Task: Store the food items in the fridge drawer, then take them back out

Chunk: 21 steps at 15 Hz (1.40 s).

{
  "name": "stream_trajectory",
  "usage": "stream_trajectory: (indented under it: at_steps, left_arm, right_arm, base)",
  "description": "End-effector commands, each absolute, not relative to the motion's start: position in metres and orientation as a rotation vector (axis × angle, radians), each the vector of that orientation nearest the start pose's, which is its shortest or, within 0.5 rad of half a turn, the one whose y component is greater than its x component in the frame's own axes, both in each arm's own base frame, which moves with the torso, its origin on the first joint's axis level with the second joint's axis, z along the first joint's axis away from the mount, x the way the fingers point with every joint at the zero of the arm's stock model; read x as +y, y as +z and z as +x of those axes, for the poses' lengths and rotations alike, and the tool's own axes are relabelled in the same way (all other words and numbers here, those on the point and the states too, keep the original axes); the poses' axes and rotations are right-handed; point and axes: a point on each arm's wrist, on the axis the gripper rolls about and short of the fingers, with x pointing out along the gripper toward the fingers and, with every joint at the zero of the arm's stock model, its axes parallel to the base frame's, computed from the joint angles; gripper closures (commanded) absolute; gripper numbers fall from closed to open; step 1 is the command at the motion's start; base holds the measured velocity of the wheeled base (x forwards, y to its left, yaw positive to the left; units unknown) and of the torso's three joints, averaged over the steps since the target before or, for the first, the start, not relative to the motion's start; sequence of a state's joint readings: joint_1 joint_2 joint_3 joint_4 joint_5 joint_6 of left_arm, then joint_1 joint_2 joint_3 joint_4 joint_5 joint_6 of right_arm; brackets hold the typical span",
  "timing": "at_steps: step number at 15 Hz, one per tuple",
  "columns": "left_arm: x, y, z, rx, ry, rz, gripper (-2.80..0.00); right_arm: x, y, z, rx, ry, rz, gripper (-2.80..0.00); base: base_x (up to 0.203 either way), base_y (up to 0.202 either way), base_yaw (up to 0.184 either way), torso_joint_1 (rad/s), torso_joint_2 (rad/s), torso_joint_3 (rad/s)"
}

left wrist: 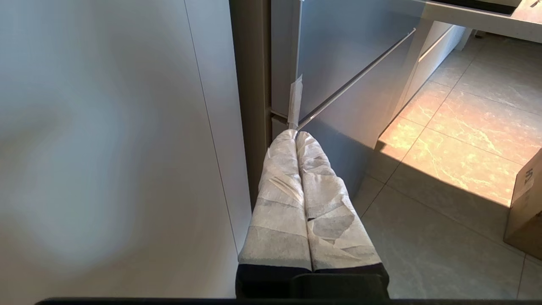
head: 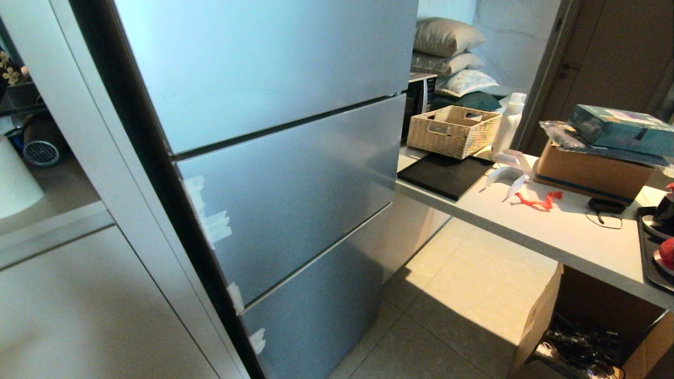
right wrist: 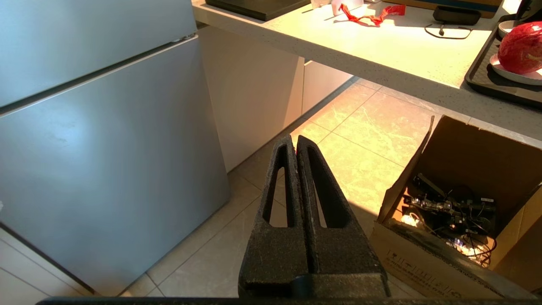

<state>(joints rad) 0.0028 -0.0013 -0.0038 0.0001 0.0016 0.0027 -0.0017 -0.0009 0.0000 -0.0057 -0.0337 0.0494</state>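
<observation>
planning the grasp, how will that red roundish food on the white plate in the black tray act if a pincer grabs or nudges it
The red food piece looks rounded, so a nudge would probably roll it off its shallow white plate. Its skin looks wrinkled, which suggests it is soft and may dent under a hard squeeze. It appears wider than the shut right pincer.

The fridge [head: 274, 173] looks like smooth brushed metal, the basket [head: 453, 130] woven wicker, the box [head: 590, 171] matt cardboard.
</observation>
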Motion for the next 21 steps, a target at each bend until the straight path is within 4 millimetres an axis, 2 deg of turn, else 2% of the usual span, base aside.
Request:
stream_trajectory:
  at_steps: [1,6,7,8,11,14,18,21]
  left_arm:
    - [0.000,0.077,-0.023,-0.005,0.005,0.005,0.00]
    - [0.000,0.082,-0.024,-0.056,-0.013,0.035,0.00]
    - [-0.001,0.089,-0.026,-0.075,-0.041,0.027,0.00]
    - [-0.002,0.106,-0.030,-0.106,-0.081,0.017,0.00]
    - [-0.003,0.133,-0.015,-0.001,-0.146,-0.041,0.00]
    - [-0.005,0.156,0.020,0.152,-0.207,-0.216,0.00]
    - [-0.008,0.177,0.098,0.299,-0.226,-0.506,0.00]
    - [-0.010,0.185,0.157,0.328,-0.215,-0.738,0.00]
  right_arm:
    - [-0.001,0.076,-0.023,-0.007,-0.035,0.049,0.00]
    - [-0.001,0.076,-0.023,-0.007,-0.035,0.049,0.00]
    - [-0.001,0.076,-0.023,-0.007,-0.035,0.049,0.00]
    - [-0.001,0.076,-0.023,-0.007,-0.035,0.049,0.00]
    - [-0.001,0.076,-0.023,-0.007,-0.035,0.049,0.00]
    - [-0.001,0.076,-0.023,-0.007,-0.035,0.049,0.00]
    - [-0.001,0.076,-0.023,-0.007,-0.035,0.049,0.00]
    - [-0.001,0.076,-0.023,-0.007,-0.035,0.049,0.00]
  base:
    - [0.000,0.000,0.000,0.000,0.00,0.000]
    - [0.000,0.000,0.000,0.000,0.00,0.000]
    - [0.000,0.000,0.000,0.000,0.00,0.000]
    - [0.000,0.000,0.000,0.000,0.00,0.000]
    - [0.000,0.000,0.000,0.000,0.00,0.000]
    - [0.000,0.000,0.000,0.000,0.00,0.000]
    - [0.000,0.000,0.000,0.000,0.00,0.000]
    - [0.000,0.000,0.000,0.000,0.00,0.000]
